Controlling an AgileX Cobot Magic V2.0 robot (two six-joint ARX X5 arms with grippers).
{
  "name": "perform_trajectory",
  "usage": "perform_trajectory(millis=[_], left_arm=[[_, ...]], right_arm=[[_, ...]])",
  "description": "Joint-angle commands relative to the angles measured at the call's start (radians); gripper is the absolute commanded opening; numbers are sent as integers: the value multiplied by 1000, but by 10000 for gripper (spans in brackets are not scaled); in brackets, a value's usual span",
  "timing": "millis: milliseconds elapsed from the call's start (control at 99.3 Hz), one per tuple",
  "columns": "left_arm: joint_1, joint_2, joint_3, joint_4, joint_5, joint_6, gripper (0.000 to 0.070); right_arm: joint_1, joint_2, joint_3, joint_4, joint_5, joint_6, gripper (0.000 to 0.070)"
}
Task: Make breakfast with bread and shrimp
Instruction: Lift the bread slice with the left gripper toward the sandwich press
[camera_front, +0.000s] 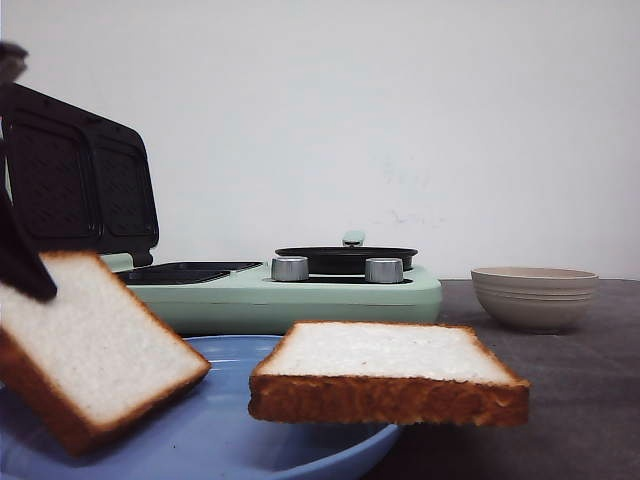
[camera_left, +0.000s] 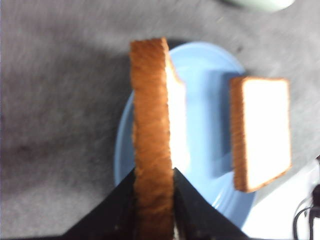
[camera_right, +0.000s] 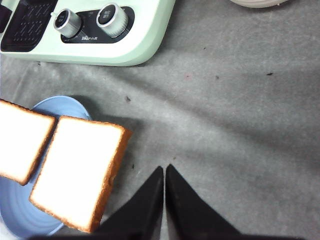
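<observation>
Count: 2 bread slices (camera_front: 95, 350) (camera_front: 385, 372), 1 plate (camera_front: 215, 430), 1 bowl (camera_front: 534, 297), 1 cooker (camera_front: 290, 295) with 2 knobs (camera_front: 290, 268) (camera_front: 384, 270), 1 pan (camera_front: 345, 258).

We take the plate (camera_front: 200, 440) as our landmark. One slice of bread (camera_front: 385, 372) lies flat on its right rim, jutting out past the edge. The other slice (camera_front: 90, 345) sits tilted above the plate's left part, pinched at its crust between the fingers of the left gripper (camera_left: 154, 200). Behind the plate stands the breakfast maker (camera_front: 300, 290), its lid (camera_front: 75, 180) raised at the left and a pan (camera_front: 345, 258) on its right half, two knobs (camera_front: 290, 268) facing the plate. The bowl (camera_front: 535, 297) rests behind and well right of the plate. The right gripper (camera_right: 164, 172) hangs over bare table (camera_right: 240, 115) just right of the plate.
</observation>
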Motion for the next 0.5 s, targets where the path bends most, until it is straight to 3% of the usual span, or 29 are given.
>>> perform_trajectory(millis=[0, 494], left_arm=[[-2, -13, 13, 8, 0, -10, 3], [-4, -109, 16, 132, -20, -66, 4]], right_arm=[[1, 3, 14, 3, -3, -12, 3], [1, 3, 14, -4, -6, -11, 3]])
